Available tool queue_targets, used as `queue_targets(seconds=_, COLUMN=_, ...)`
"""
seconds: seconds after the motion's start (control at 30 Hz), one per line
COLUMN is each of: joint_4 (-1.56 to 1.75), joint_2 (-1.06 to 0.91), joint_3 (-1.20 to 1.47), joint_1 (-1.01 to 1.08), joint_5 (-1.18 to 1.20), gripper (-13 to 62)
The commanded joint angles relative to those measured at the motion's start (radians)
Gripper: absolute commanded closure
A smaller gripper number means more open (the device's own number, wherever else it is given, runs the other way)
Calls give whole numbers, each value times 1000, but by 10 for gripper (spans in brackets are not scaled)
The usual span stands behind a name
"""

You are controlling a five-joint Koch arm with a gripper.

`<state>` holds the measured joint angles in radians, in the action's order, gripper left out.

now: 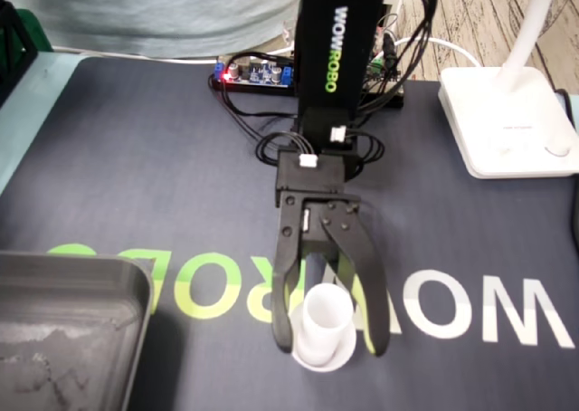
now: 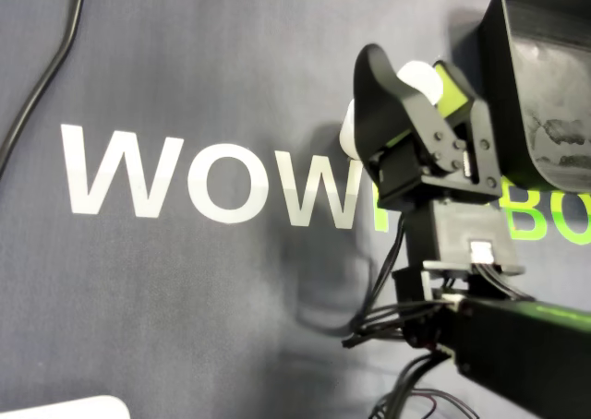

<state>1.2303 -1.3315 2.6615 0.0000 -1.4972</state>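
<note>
**White cup bracketed by spread jaws, nothing pinched yet**

White cup (image 1: 326,313) stands upright on the near middle of the dark mat (image 1: 136,157), on the printed lettering (image 1: 488,311). Its wider base lies flat on the cloth. The gripper (image 1: 331,343) reaches toward the near edge with its jaws spread wide, one finger left of the cup and one right of it. In the fixed view neither finger seems to press the cup's wall, though the flared base sits close to both tips. In the overhead view a black finger hides most of the cup, so contact cannot be settled there. A grey tray (image 1: 136,275) lies at the near left, apart from the cup, and a white lamp base (image 1: 507,121) sits at the far right.

The likeliest trouble is an uneven close. The cup does not look perfectly centred between the fingers, so one tip would probably meet it first and shove it sideways across the mat or tilt it. The wall looks smooth and slightly tapered, so a squeeze placed high could make the cup slip out downward. A squeeze placed low could land on the flared base, giving a shallow hold that lets go on the lift. If the cup is bound for the tray, a low carry might knock it against the tray's raised rim.
</note>
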Motion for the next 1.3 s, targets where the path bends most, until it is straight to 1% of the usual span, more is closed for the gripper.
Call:
queue_targets(seconds=0.0, joint_4=89, joint_2=3, joint_3=-34, joint_1=-2, joint_5=-12, gripper=175)
queue_targets(seconds=0.1, joint_4=87, joint_2=14, joint_3=-35, joint_1=-3, joint_5=-11, gripper=192)
queue_targets(seconds=0.23, joint_4=86, joint_2=35, joint_3=-48, joint_1=-3, joint_5=-9, gripper=194)
queue_targets(seconds=0.3, joint_4=86, joint_2=41, joint_3=-49, joint_1=-3, joint_5=-9, gripper=229)
queue_targets(seconds=0.37, joint_4=86, joint_2=51, joint_3=-51, joint_1=-5, joint_5=-8, gripper=248)
queue_targets(seconds=0.5, joint_4=84, joint_2=64, joint_3=-61, joint_1=-9, joint_5=-8, gripper=250)
queue_targets(seconds=0.57, joint_4=84, joint_2=67, joint_3=-61, joint_1=-18, joint_5=-5, gripper=296)
queue_targets(seconds=0.7, joint_4=80, joint_2=74, joint_3=-71, joint_1=-32, joint_5=5, gripper=304)
queue_targets(seconds=0.73, joint_4=80, joint_2=75, joint_3=-74, joint_1=-32, joint_5=6, gripper=313)
queue_targets(seconds=0.8, joint_4=81, joint_2=75, joint_3=-74, joint_1=-37, joint_5=14, gripper=359)
queue_targets(seconds=0.83, joint_4=81, joint_2=75, joint_3=-74, joint_1=-38, joint_5=18, gripper=367)
queue_targets(seconds=1.03, joint_4=83, joint_2=81, joint_3=-75, joint_1=-40, joint_5=31, gripper=368)
queue_targets(seconds=1.1, joint_4=84, joint_2=81, joint_3=-74, joint_1=-41, joint_5=37, gripper=405)
queue_targets(seconds=1.27, joint_4=86, joint_2=81, joint_3=-72, joint_1=-43, joint_5=51, gripper=422)
